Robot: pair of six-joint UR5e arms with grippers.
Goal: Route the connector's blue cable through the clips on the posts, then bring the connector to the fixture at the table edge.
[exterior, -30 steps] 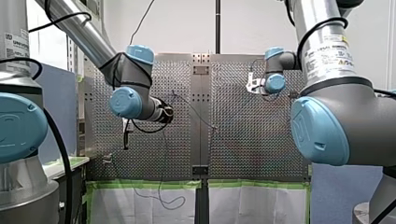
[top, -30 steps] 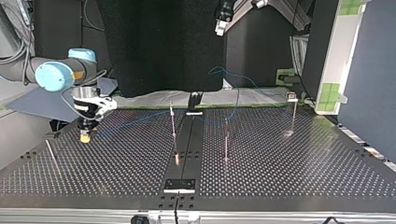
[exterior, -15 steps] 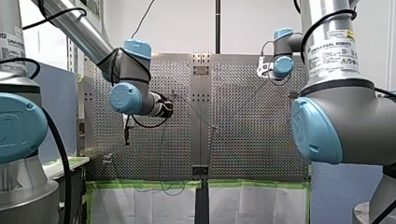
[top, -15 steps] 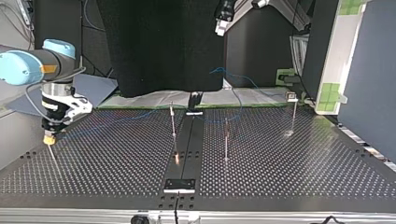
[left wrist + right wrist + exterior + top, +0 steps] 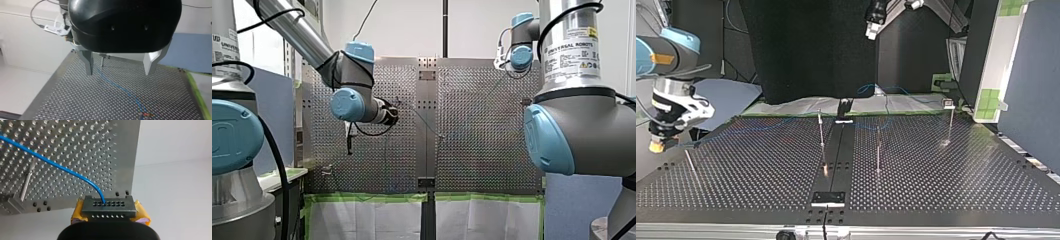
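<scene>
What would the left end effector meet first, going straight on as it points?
The left end effector would probably meet the table, near the cable lying ahead; depth is unclear.

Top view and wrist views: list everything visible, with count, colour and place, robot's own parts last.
perforated table: one, metal, under everything
posts: four, thin metal, spread across the table
centre strip: one, black, down the table's middle
blue cable: one, blue, from the connector over the table
connector: one, black, between yellow pads
my left pincer: one, black with metal fingers, open above the table
my right pincer: one, yellow-padded, shut on the connector
</scene>
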